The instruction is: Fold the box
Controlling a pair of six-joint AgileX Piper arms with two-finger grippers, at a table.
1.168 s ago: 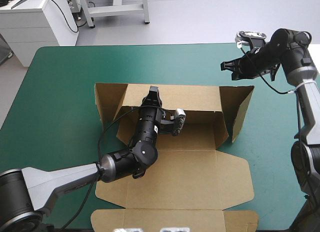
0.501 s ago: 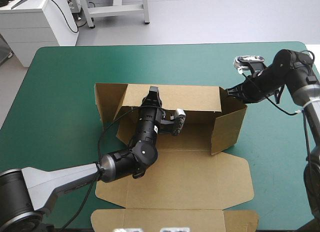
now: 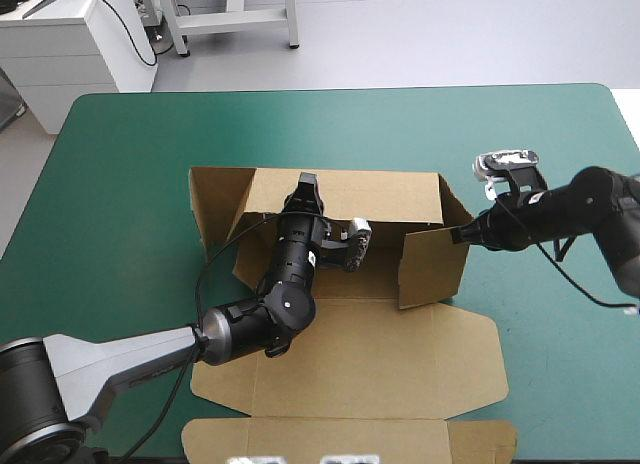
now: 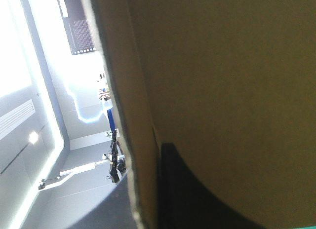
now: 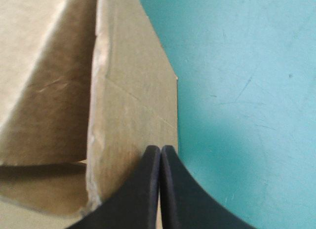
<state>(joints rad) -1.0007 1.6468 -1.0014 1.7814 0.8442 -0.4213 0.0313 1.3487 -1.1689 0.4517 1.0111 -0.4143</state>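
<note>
The brown box [image 3: 350,354] lies in the middle of the table, its floor and lid flat and its back wall [image 3: 372,196] raised. My left gripper [image 3: 306,187] is shut on that wall's top edge. In the left wrist view the board [image 4: 222,81] fills most of the picture, with one black finger [image 4: 192,194] against it and the other hidden. My right gripper [image 3: 460,235] is shut and its tip touches the outer face of the right end flap [image 3: 432,269], which stands upright, turned in across the box's end. The right wrist view shows the shut fingers [image 5: 161,149] against that flap [image 5: 128,105].
The left end flap [image 3: 210,209] stands splayed outward from the back wall. The lid panel [image 3: 350,434] reaches the table's near edge. Bare teal-green cover [image 3: 540,134] lies to the right of the box and behind it.
My right gripper came down from the far right, pushing the right end flap from splayed outward to turned inward. The left arm stayed put.
</note>
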